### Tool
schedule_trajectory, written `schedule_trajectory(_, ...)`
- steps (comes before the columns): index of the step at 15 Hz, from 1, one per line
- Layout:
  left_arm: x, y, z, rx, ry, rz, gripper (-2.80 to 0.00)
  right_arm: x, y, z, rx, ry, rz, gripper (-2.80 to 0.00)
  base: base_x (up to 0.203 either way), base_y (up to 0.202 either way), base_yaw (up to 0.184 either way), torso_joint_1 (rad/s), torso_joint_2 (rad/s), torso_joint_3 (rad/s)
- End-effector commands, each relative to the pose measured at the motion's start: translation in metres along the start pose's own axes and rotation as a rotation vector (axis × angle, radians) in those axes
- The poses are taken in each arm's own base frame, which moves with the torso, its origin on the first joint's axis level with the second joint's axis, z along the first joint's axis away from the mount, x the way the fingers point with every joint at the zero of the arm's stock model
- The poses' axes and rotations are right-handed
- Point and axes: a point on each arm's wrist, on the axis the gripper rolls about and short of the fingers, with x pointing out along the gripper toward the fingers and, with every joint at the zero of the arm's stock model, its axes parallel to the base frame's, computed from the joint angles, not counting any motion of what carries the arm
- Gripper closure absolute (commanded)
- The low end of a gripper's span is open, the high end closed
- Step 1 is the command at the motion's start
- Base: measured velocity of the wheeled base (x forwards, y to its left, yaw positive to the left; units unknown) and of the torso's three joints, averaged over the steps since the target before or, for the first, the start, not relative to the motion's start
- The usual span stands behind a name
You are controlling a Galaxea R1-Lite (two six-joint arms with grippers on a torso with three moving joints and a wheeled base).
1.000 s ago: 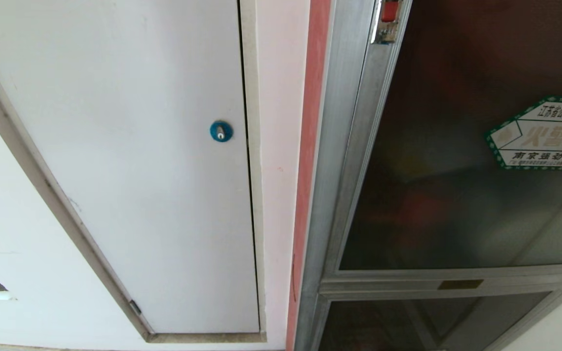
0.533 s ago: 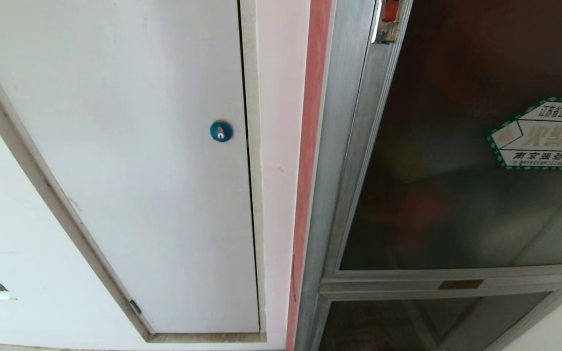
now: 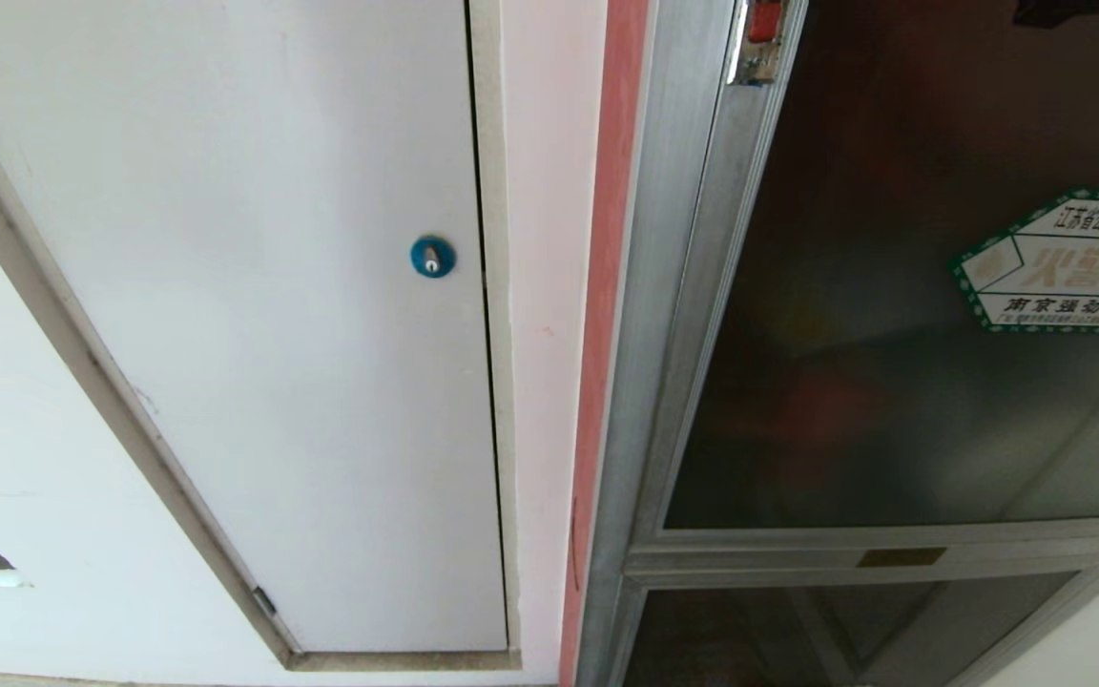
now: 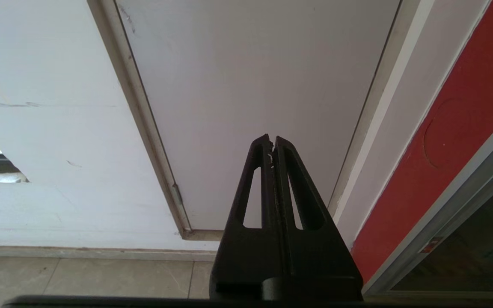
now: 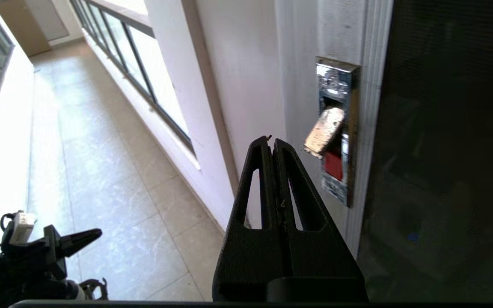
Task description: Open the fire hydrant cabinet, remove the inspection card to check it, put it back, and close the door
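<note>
Readable signs on the door [image 3: 902, 286] of the fire hydrant cabinet [image 3: 664, 382]

A green-bordered white sticker [image 3: 1065, 262] is on the dark glass, cut by the right edge of the head view. Its top line begins with 江苏省公安厅消防. The middle has big pale orange characters 火警 beside a black telephone icon. The bottom line begins with 南京 and continues with 消防, but the characters between are too unclear to be sure. A small brass-coloured plate [image 3: 901, 557] is on the frame bar under the glass; no text can be read on it. The latch [image 5: 335, 132] in the right wrist view has a worn label with unreadable marks.
</note>
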Motion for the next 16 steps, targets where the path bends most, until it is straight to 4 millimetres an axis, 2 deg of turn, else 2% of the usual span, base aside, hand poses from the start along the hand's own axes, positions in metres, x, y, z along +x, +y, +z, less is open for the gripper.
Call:
schedule_trajectory(1,0.0,0.0,0.0,0.0,0.001,0.001,0.0,0.011,-0.003,-0.004,0.009,0.011,0.003,0.0,0.0,0.0,0.0,0.0,0.0,0.0)
schedule_trajectory(16,0.0,0.0,0.0,0.0,0.003,0.001,0.0,0.029,-0.015,-0.004,0.011,-0.006,-0.079,0.0,0.0,0.0,0.0,0.0,0.0,0.0)
